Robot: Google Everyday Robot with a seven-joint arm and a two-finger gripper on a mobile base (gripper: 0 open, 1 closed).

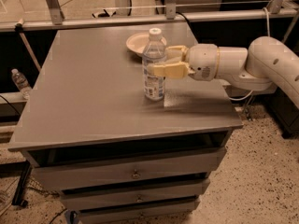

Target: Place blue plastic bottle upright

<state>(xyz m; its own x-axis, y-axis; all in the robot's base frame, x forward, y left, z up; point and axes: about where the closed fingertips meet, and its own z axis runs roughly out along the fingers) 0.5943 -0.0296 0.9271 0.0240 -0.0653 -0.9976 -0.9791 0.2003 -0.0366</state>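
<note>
Grey cabinet (84,87) with three drawers (135,171), speckled floor (261,181), metal railing (84,23) behind, dim warm light.

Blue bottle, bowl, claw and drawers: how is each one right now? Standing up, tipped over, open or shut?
blue plastic bottle: standing upright on the table, white cap on.
claw: shut around the bottle's middle.
bowl: right way up behind the bottle, nothing seen in it.
drawers: all shut.
small bottle: low at the left, off the table, cap on.
</note>
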